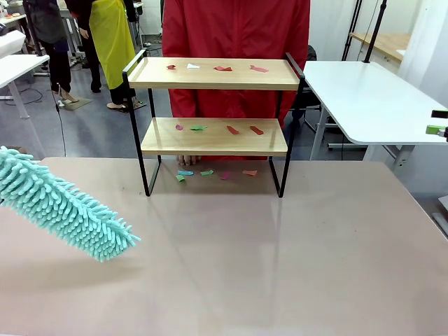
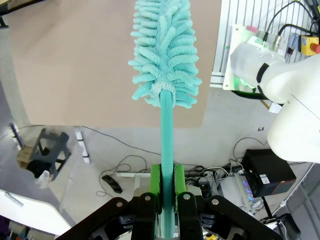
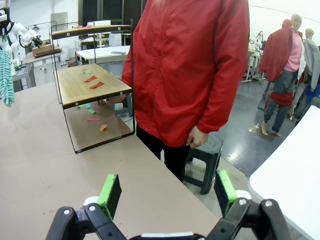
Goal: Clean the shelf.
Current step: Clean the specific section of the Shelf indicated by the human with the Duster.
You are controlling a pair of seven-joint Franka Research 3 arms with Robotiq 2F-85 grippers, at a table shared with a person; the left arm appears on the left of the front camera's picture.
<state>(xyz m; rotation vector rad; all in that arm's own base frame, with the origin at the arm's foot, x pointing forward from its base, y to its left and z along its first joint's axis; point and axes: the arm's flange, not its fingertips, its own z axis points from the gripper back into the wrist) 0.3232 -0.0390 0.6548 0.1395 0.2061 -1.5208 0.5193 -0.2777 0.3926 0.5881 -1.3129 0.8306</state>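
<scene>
The shelf (image 1: 210, 82) is set on the far half of the desk (image 1: 294, 266), just in front of a person in a red jacket (image 1: 234, 28). Small coloured scraps (image 1: 222, 68), apparently paper though too small to be certain, are scattered on both boards and on the desk beneath the lower one. Sweeping is judged not yet begun: the teal duster (image 1: 66, 206) is held low over the near left of the desk, well apart from the rack.

For the approach, the duster should be lifted to the height of the upper board and brought in from the open front, since the raised side rails would likely trap scraps pushed sideways. Light strokes toward one open edge are advised, upper board first, so that what falls can be gathered afterwards. The thin frame could be nudged if the head is pressed hard.

The left hand (image 2: 167, 172) is clenched on the duster's handle, a green pad pressed to each side, with the handle running out crosswise to the fingers and the fluffy head slanted down toward the desk's middle. The right hand (image 3: 167, 192) is released, jaws spread wide with nothing between them, and is aimed across the desk toward the shelf and the person.
</scene>
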